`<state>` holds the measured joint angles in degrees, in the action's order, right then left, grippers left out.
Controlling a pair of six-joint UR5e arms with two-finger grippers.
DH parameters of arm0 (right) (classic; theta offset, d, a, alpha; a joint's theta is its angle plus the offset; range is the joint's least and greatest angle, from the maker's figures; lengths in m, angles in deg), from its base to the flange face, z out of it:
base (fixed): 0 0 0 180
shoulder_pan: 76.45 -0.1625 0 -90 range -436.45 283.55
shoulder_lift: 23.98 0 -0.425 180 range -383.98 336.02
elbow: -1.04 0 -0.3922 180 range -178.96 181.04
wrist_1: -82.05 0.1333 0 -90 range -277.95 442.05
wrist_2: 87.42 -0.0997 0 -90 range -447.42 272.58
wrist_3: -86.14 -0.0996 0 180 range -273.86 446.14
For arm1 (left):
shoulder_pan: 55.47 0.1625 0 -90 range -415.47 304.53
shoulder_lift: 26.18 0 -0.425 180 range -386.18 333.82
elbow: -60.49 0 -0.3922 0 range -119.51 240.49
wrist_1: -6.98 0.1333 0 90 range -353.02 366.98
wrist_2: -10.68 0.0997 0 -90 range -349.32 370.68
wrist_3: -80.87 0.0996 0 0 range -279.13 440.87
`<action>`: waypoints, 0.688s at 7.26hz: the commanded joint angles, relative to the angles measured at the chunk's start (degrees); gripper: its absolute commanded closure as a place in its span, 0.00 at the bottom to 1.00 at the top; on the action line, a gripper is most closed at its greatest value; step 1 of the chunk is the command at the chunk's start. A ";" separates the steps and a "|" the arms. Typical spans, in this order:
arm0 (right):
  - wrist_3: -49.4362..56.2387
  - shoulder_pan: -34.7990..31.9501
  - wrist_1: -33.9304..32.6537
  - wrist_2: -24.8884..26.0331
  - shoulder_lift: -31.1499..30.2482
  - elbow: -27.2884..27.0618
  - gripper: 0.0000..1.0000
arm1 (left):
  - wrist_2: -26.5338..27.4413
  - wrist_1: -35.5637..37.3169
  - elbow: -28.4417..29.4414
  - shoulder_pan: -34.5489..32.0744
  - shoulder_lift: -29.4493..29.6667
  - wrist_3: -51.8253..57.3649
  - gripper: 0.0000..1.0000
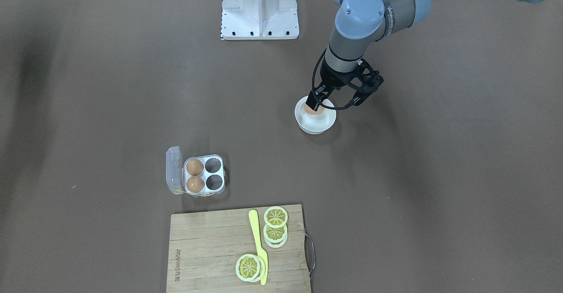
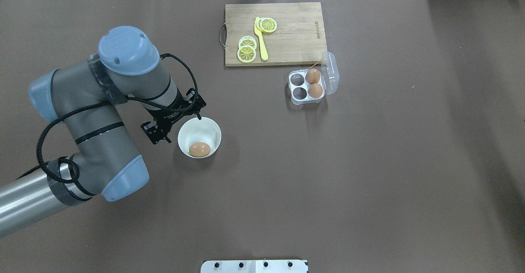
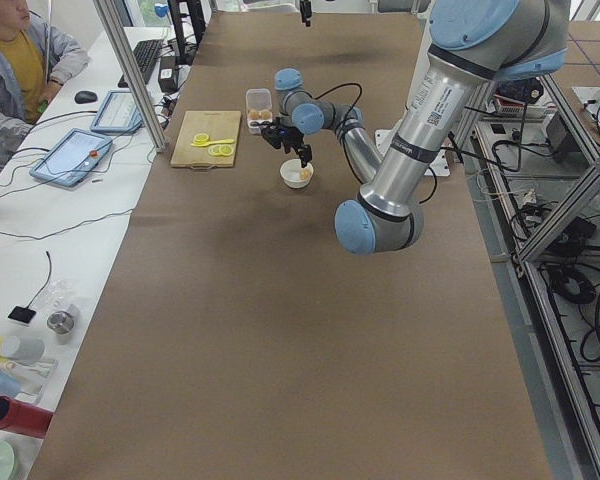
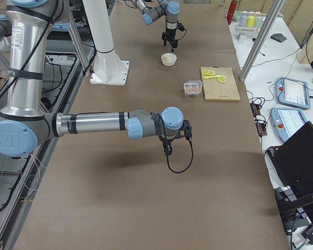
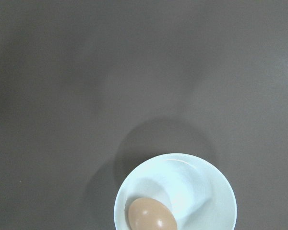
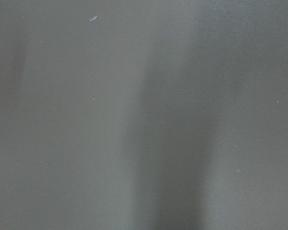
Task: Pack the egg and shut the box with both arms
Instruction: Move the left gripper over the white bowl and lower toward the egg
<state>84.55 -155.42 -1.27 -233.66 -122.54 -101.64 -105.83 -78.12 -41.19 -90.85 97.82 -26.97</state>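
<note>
A light-brown egg (image 2: 199, 149) lies in a round white bowl (image 2: 205, 121); it also shows in the left wrist view (image 5: 152, 215) and the front view (image 1: 313, 111). My left gripper (image 1: 317, 99) hangs just above the bowl (image 1: 304, 125), its fingers apart and holding nothing. The clear egg box (image 1: 204, 175) stands with its lid open, two eggs (image 1: 195, 167) in the cells on the lid's side and two cells empty; in the overhead view it (image 2: 307, 86) sits right of centre. My right gripper (image 4: 168, 148) shows only in the two side views, and I cannot tell its state.
A wooden cutting board (image 1: 206, 249) with lemon slices (image 1: 276, 217) and a yellow knife (image 1: 257, 240) lies beside the box. The white metal base (image 1: 259, 7) stands at the robot's edge. An operator (image 3: 20, 60) sits at a side desk.
</note>
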 commanded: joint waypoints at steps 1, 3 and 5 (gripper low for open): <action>0.00 0.04 0.00 -0.01 0.04 0.02 0.00 | 1.98 -0.23 4.01 1.19 2.99 -5.43 0.02; 0.00 0.22 0.00 -0.01 0.04 0.02 0.00 | 4.80 -0.23 5.00 2.95 2.91 -6.25 0.04; 0.00 0.31 0.00 -0.01 0.04 0.02 0.00 | 4.80 -0.32 5.26 4.17 2.30 -6.25 0.15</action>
<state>84.56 -155.20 -1.27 -233.67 -122.51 -101.62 -101.18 -78.38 -36.25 -87.61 100.50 -33.18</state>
